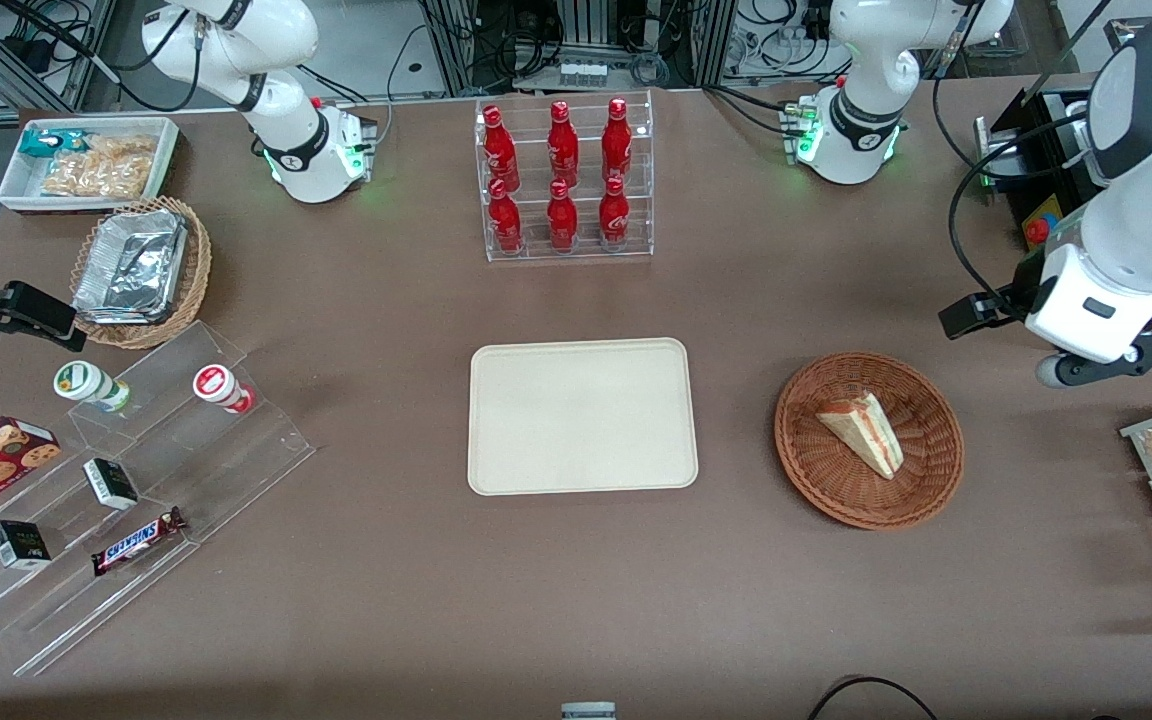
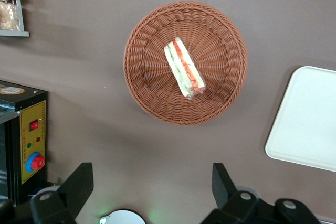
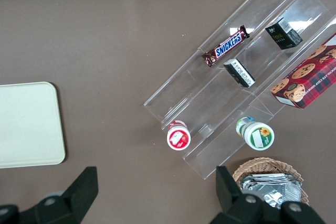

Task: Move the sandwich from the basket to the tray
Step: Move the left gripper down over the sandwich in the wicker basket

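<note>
Sandwich [image 2: 184, 68] lies in the basket [image 2: 142, 85], untouched, the tray [image 1: 582, 475] bare; the tool [image 2: 152, 187] hangs spread wide and unloaded, above the tabletop short of the basket: nothing done yet.

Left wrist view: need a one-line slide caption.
Open end effector hovers over the table, apart from the basket holding the wrapped sandwich; the tray sits beside the basket.

Woven wicker basket [image 1: 926, 470], matt tray [image 1: 582, 416]
</note>
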`<state>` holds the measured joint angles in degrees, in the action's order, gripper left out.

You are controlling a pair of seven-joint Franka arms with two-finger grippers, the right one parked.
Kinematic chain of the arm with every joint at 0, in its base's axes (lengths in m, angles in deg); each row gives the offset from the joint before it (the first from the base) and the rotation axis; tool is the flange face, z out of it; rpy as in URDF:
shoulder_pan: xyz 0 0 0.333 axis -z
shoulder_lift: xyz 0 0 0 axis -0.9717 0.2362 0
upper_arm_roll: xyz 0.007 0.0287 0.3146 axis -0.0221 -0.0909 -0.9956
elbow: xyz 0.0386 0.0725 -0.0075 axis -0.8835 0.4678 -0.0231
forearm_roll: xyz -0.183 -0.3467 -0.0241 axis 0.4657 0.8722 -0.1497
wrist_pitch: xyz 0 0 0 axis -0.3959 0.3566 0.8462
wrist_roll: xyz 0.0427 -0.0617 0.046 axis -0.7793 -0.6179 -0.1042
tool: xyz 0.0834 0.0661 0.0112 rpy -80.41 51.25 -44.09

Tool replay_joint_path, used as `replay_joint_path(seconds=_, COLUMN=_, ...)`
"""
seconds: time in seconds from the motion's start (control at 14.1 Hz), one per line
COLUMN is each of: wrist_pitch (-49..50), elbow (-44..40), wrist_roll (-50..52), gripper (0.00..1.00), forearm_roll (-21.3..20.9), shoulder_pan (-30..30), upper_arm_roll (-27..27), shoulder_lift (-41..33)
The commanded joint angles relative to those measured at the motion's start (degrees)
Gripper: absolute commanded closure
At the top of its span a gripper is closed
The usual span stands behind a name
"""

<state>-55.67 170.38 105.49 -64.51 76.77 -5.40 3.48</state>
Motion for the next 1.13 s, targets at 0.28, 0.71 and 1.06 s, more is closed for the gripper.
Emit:
replay_joint_path(seconds=0.28, wrist_pitch=1.26, elbow=-1.61, wrist_roll=0.43, gripper=0.0, forearm_roll=0.1, shoulder_pan=-0.43, upper_arm_roll=0.24, shoulder_lift=0.21)
replay_joint_path(seconds=0.71, wrist_pitch=1.17, elbow=-0.9, wrist_roll=0.7, gripper=0.0, forearm_roll=0.01, shoulder_pan=-1.66, upper_arm_roll=0.24, shoulder_lift=5.64)
replay_joint_path(seconds=1.06, wrist_pitch=-9.26, elbow=1.71, wrist_roll=0.7, gripper=0.0, forearm_roll=0.27, shoulder_pan=-1.83, upper_arm_roll=0.24, shoulder_lift=15.32)
